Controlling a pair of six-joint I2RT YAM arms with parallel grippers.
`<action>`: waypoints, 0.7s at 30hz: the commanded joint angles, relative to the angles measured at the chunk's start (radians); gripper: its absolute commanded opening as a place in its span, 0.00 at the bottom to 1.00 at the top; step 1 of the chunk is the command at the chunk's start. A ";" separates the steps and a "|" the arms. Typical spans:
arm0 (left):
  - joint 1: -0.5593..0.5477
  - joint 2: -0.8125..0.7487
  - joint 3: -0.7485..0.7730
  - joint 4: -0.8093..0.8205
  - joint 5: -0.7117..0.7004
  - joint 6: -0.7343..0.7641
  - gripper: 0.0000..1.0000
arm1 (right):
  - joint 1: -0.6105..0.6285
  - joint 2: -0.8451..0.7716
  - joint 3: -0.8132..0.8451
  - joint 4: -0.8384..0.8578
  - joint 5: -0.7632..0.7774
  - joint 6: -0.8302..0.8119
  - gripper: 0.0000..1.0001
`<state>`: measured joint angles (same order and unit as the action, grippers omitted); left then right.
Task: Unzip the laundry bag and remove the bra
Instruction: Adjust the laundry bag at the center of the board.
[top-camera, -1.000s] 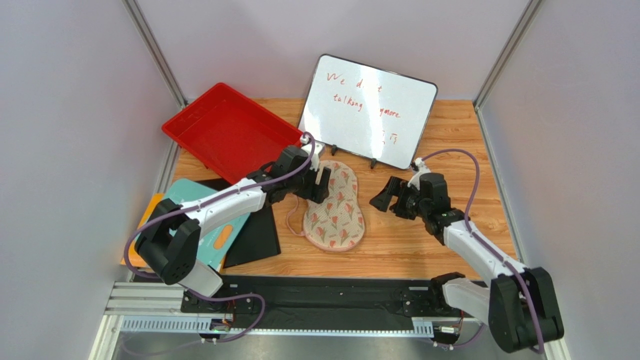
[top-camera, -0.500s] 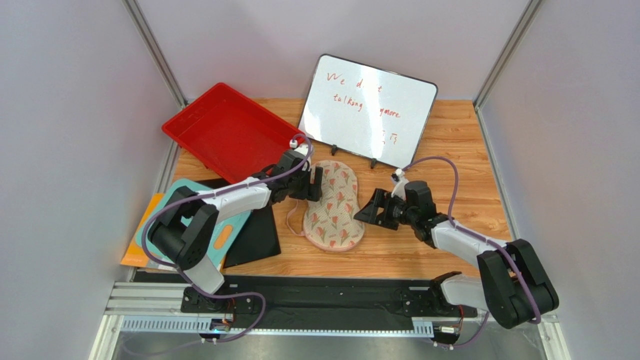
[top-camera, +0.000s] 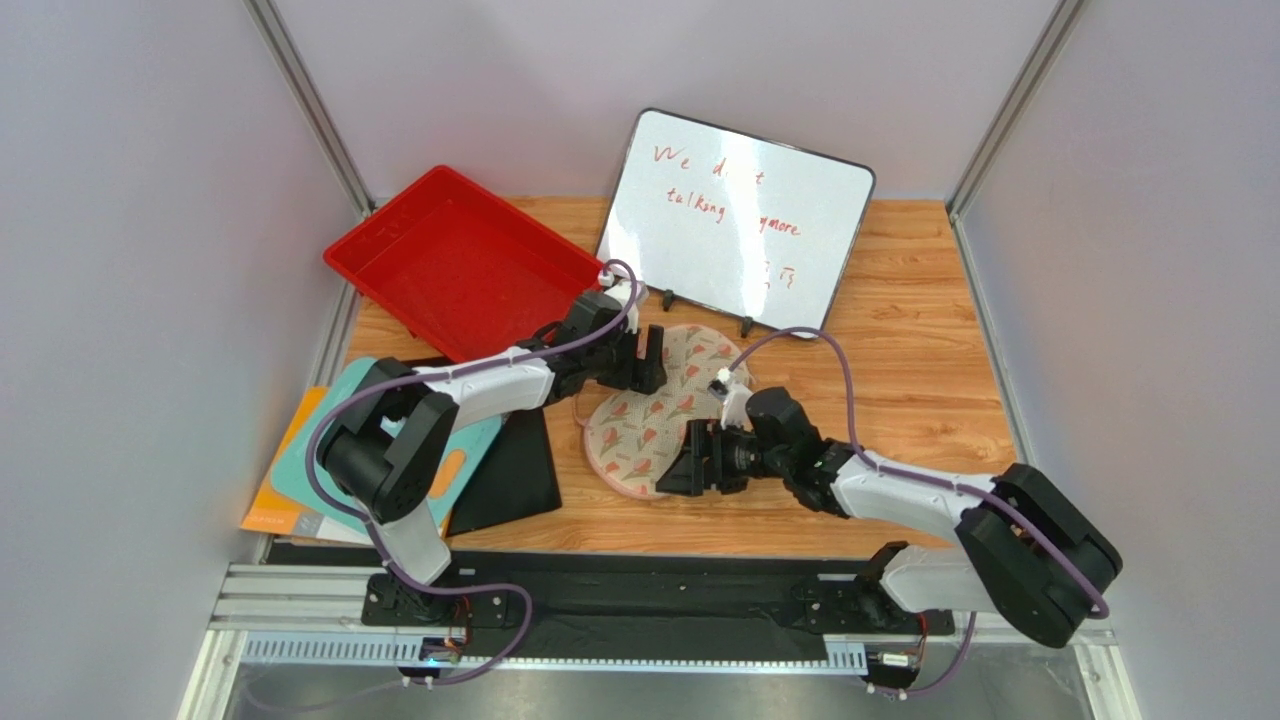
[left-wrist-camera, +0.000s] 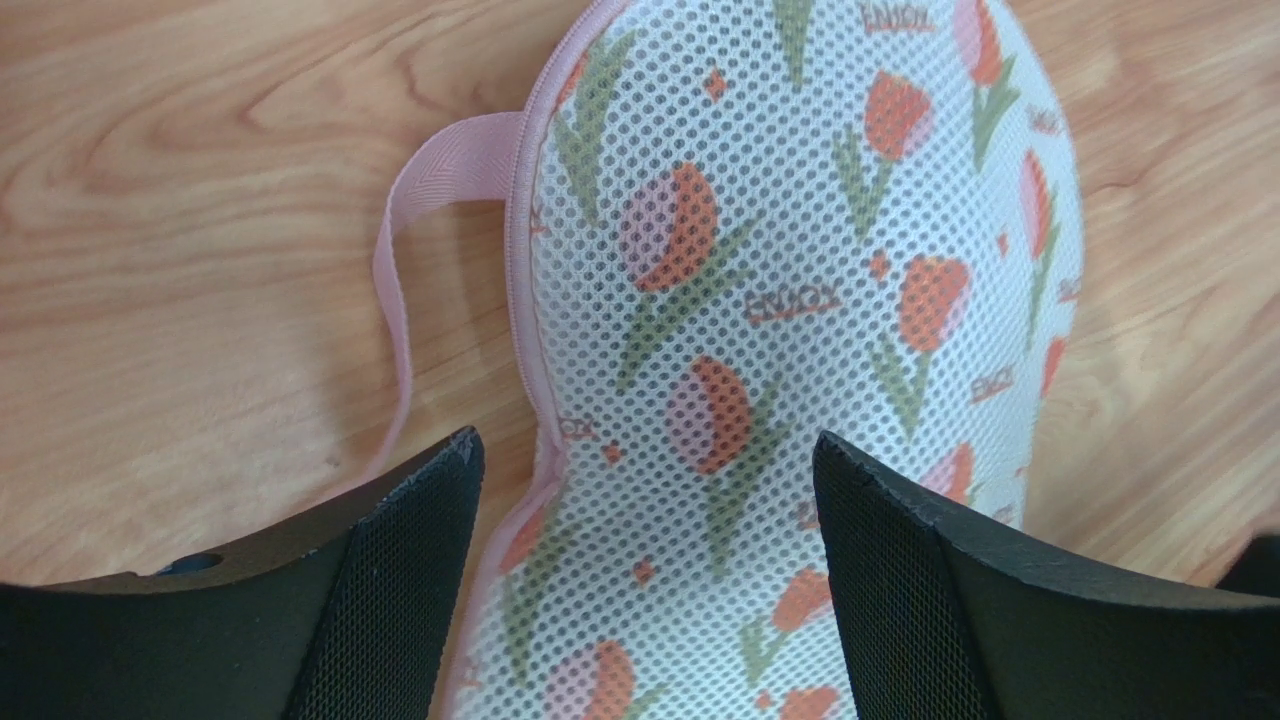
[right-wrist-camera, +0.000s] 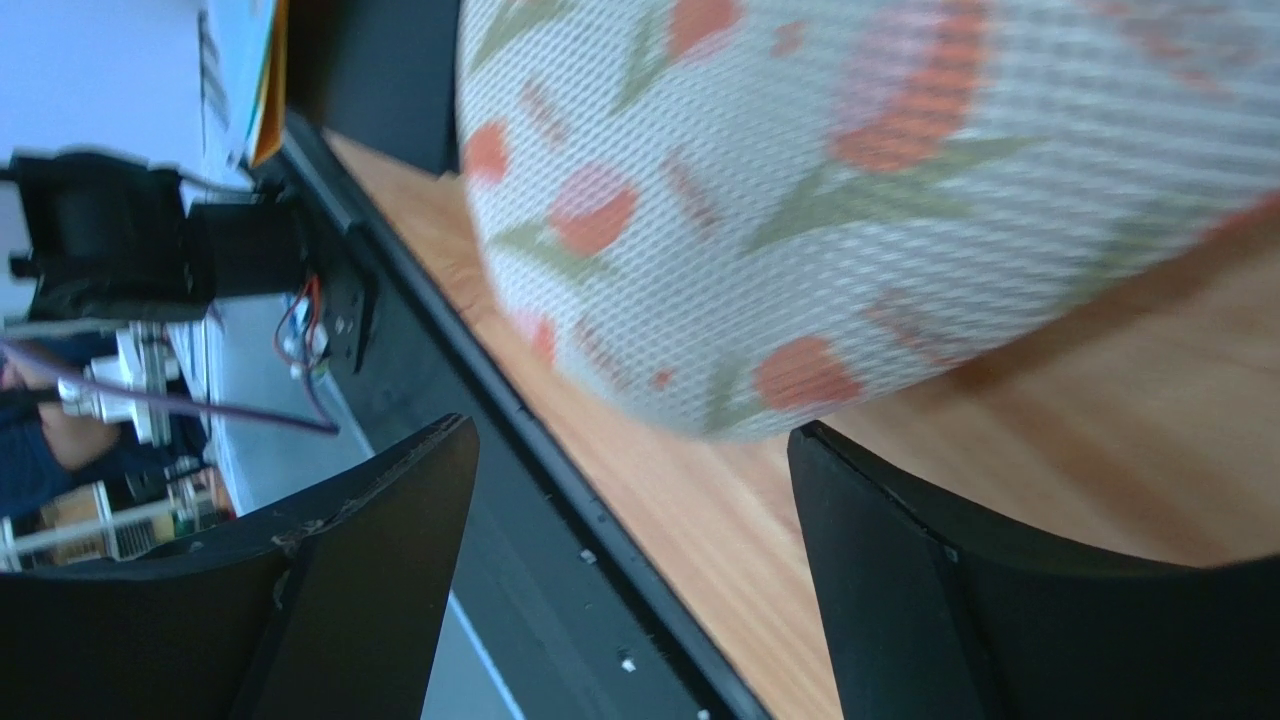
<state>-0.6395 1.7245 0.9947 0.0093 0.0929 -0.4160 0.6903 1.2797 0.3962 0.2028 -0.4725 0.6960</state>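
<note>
The laundry bag (top-camera: 631, 432) is a cream mesh pouch with red tulip print and pink edging, lying flat on the wooden table. It fills the left wrist view (left-wrist-camera: 781, 300), with its pink loop (left-wrist-camera: 403, 225) lying on the wood. My left gripper (top-camera: 649, 360) is open over the bag's far end (left-wrist-camera: 646, 495), one finger on each side of the pink edge. My right gripper (top-camera: 679, 462) is open, low at the bag's near end (right-wrist-camera: 631, 465), with the bag (right-wrist-camera: 842, 180) just beyond its fingers. The bra is hidden.
A red tray (top-camera: 451, 263) sits at the back left and a whiteboard (top-camera: 736, 210) stands behind the bag. A teal board (top-camera: 376, 398), a black mat (top-camera: 519, 465) and an orange sheet (top-camera: 283, 488) lie at the left. A black rail (top-camera: 631, 585) runs along the near edge.
My right gripper has swept left and nearer, from the bag's right side to its near end. The bag's near end has shifted left. My left gripper has moved slightly right over the far end.
</note>
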 joint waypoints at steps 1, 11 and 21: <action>-0.002 -0.037 0.036 0.073 0.073 0.069 0.86 | 0.098 -0.083 0.075 -0.031 0.035 0.002 0.82; -0.026 -0.207 0.019 -0.005 -0.002 0.229 0.91 | 0.031 -0.396 0.150 -0.476 0.316 -0.141 0.88; -0.267 -0.129 0.120 -0.061 -0.091 0.356 0.87 | -0.458 -0.315 0.121 -0.393 0.126 -0.121 0.85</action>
<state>-0.8379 1.5238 1.0351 -0.0257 0.0345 -0.1452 0.3305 0.9268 0.5114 -0.2214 -0.2733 0.5758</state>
